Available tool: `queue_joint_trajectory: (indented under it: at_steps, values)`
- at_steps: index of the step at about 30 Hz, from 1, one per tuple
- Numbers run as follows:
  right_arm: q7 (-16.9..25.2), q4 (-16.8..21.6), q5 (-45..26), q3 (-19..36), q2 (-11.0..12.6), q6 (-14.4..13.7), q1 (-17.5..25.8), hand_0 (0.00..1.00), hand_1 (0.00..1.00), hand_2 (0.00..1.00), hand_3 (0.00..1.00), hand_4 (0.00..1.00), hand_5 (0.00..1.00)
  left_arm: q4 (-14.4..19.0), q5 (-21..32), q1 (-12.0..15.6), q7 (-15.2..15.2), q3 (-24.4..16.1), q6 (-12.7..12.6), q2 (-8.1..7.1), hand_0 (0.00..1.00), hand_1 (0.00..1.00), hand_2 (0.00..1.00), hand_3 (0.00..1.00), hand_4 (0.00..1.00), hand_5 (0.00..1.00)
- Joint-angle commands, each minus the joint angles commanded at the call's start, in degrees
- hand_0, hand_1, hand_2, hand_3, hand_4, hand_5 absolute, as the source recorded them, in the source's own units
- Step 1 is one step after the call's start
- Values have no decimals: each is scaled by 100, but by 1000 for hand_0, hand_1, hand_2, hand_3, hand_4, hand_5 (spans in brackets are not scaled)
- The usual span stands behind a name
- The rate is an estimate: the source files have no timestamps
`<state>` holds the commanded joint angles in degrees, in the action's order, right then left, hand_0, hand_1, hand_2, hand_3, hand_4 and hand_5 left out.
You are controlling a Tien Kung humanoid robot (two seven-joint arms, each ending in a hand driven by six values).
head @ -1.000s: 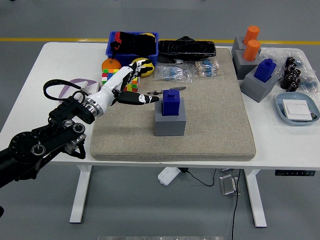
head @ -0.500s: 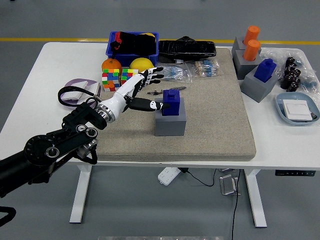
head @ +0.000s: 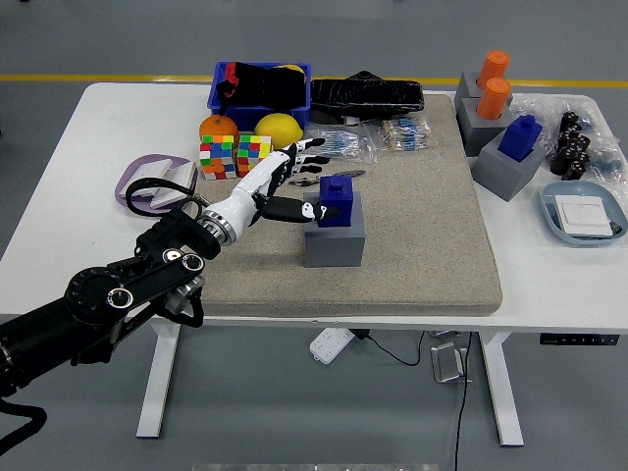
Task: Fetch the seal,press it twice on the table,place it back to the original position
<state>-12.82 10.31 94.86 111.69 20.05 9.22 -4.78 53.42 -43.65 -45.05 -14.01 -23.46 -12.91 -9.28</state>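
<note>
Blue block-shaped seal (head: 337,200) seated in grey square holder (head: 335,238) mid-mat, toward the desk's near edge; white-and-black left hand (head: 287,181) spread, grasping nothing. Best closed squarely round the seal's sides, then lifted straight up.

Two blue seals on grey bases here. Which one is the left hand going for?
The blue seal mid-mat, right at the left hand. The other blue seal stands far right, beside the orange ones.

Bright, even overhead light on the white rectangular counter (head: 59,186); shadows soft and short, focus sharp, no glare.
</note>
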Motion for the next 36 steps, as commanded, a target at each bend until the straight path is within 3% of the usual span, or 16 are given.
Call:
queue_joint_trajectory:
  at_steps: [36]
  values:
    - [12, 0, 63, 43, -21, 2, 0, 869, 732, 713, 714, 823, 509, -350, 229, 151, -110, 65, -106, 302, 940, 767, 733, 952, 998, 5]
